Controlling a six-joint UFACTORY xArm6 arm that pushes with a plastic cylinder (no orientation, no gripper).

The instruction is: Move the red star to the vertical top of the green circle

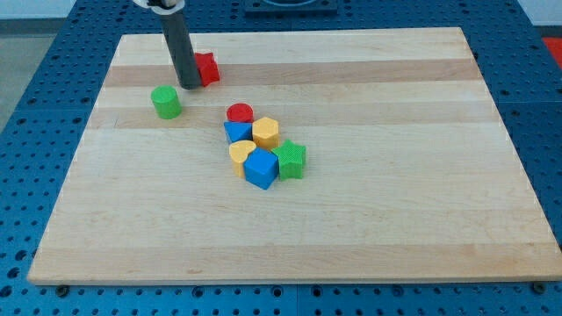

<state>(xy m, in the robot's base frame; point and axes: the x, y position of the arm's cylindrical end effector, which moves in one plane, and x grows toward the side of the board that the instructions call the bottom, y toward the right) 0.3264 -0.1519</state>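
The red star [207, 68] lies near the view's top left, partly hidden behind my rod. My tip [190, 85] touches the star's left side. The green circle [165, 102] sits below and to the left of the tip, a short gap away. The star is up and to the right of the green circle.
A cluster sits mid-board: a red circle [240, 113], a blue triangle [236, 132], a yellow hexagon [266, 132], a yellow heart [242, 154], a blue cube [262, 168] and a green star [291, 160]. The wooden board [395, 175] lies on a blue perforated table.
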